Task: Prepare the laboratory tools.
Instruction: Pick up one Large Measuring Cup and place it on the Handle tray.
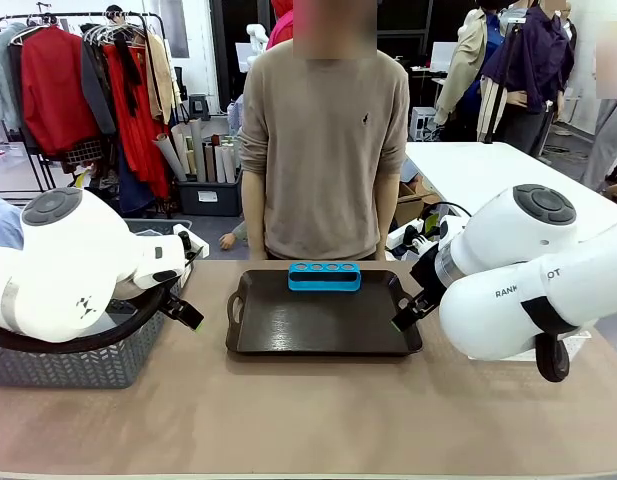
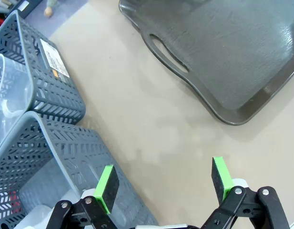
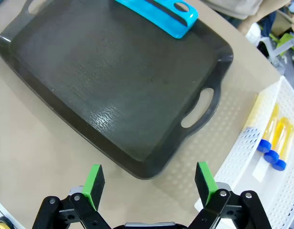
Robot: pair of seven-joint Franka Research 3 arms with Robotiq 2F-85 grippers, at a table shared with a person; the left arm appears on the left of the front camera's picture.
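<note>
A dark rectangular plastic tray with cut-out handles [image 1: 318,330] sits in the middle of the beige counter [image 1: 308,420]. A small blue four-hole rack [image 1: 324,276] stands on the tray along its far edge, its holes empty; a person in a beige sweater [image 1: 324,130] stands behind it, at the far side of the counter.

The left tool [image 1: 184,298] hangs over bare counter between the tray's left handle and the grey woven-pattern baskets [image 1: 78,365]. In the left wrist view its green pads [image 2: 107,183] are spread wide with nothing between them. In that view, a clear plastic measuring beaker [image 2: 8,90] sits inside the farther of the two grey baskets.

The right tool [image 1: 412,298] hovers near the tray's right handle. In the right wrist view its jaws are likewise spread and empty, above the tray's near corner. Just beside the tray on that side is a white mesh basket [image 3: 242,157], with yellow blue-capped tubes [image 3: 275,131] lying in it side by side; three blue caps can be made out.
</note>
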